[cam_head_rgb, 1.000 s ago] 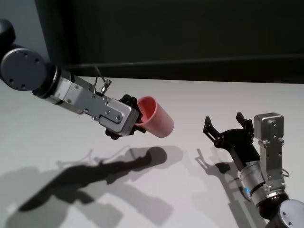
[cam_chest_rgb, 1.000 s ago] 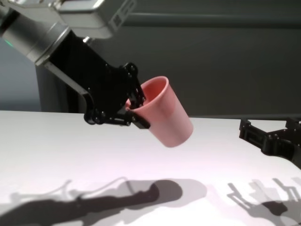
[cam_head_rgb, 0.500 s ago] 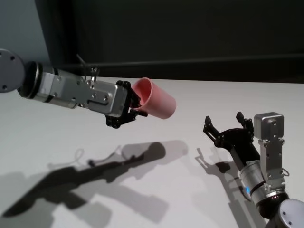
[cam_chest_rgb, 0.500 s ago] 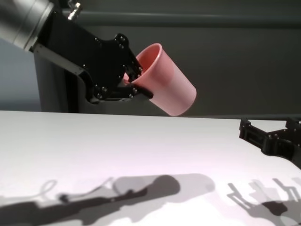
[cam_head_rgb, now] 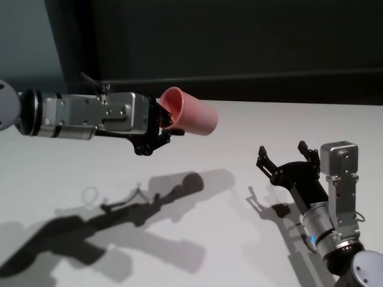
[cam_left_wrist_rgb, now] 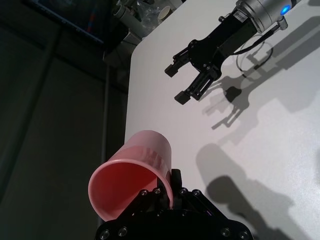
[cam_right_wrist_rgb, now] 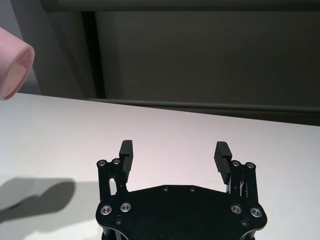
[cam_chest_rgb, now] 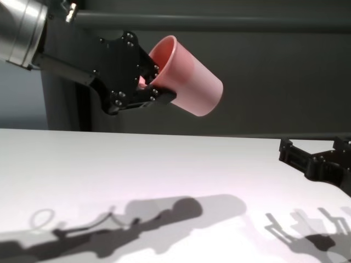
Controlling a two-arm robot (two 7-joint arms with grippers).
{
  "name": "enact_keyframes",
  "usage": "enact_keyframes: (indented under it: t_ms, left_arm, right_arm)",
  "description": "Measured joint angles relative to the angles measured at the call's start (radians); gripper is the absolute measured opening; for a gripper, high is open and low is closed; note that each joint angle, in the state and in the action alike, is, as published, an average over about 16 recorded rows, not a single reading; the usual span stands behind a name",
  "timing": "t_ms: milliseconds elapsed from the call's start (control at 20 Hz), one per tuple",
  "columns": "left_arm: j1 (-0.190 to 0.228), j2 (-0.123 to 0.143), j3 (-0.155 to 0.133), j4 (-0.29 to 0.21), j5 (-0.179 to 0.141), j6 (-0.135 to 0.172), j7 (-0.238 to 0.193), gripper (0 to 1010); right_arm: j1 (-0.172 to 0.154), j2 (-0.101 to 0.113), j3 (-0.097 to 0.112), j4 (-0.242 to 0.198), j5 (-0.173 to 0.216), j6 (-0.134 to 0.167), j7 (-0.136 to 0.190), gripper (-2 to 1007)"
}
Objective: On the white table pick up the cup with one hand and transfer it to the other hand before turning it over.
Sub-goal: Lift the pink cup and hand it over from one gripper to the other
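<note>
The pink cup (cam_head_rgb: 190,118) hangs in the air above the white table (cam_head_rgb: 54,161), tilted almost on its side with its flat base pointing toward my right arm. My left gripper (cam_head_rgb: 169,125) is shut on the cup's rim, one finger inside and one outside, as the left wrist view shows the cup (cam_left_wrist_rgb: 135,170) and gripper (cam_left_wrist_rgb: 167,184). In the chest view the cup (cam_chest_rgb: 189,76) sits high at upper centre. My right gripper (cam_head_rgb: 281,150) stands open and empty low over the table at the right, a clear gap from the cup, its fingers (cam_right_wrist_rgb: 126,148) spread wide.
A dark wall runs behind the table's far edge (cam_head_rgb: 287,103). The arms' shadows (cam_head_rgb: 149,197) fall across the tabletop. The cup's base (cam_right_wrist_rgb: 14,67) shows at the edge of the right wrist view.
My left arm has lifted the cup higher and swung it closer to level, the forearm now nearly horizontal. The right arm has not moved.
</note>
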Motion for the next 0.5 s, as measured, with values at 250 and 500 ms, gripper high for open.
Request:
enact_keyframes:
  t_ms: [250,500]
  left_arm:
    - [0.053,-0.004,-0.040,0.000,-0.045,0.014,0.047,50]
    - [0.102,-0.014,-0.083,0.006,-0.107,0.025,0.078,50]
  right_arm:
    - [0.000,0.000,0.000,0.000,0.000,0.000,0.000,1002]
    - [0.000,0.000,0.000,0.000,0.000,0.000,0.000,1002]
